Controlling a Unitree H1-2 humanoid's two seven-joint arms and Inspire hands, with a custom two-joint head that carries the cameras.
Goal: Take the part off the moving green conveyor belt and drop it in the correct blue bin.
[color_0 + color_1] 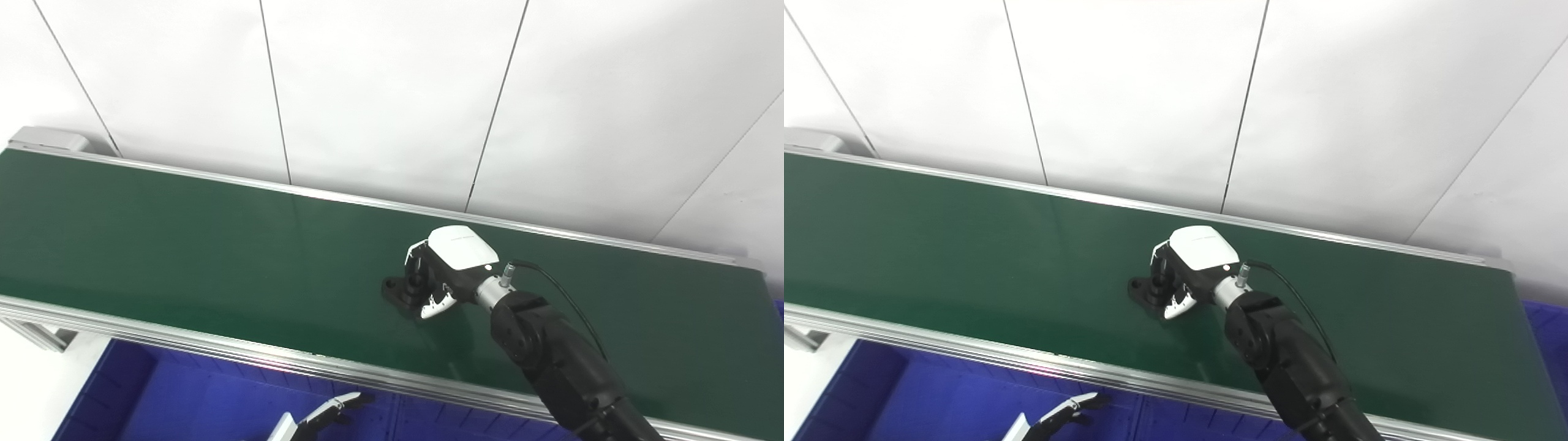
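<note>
Part (399, 290), black and lying mid-width on the green conveyor belt (184, 257), sits at the left side of the right hand (442, 269), whose fingers (436, 303) curl about it, grasp unconfirmed; left hand (324, 416), fingers apart, waits over the near blue bin (202, 404).

No legible text or labels

Both head cameras are looking steeply down from close above the green conveyor belt (184, 245), facing the white panelled wall (392, 92) behind it. They are sitting side by side, sharing nearly the whole scene, the right eye view showing everything shifted slightly leftward.
</note>
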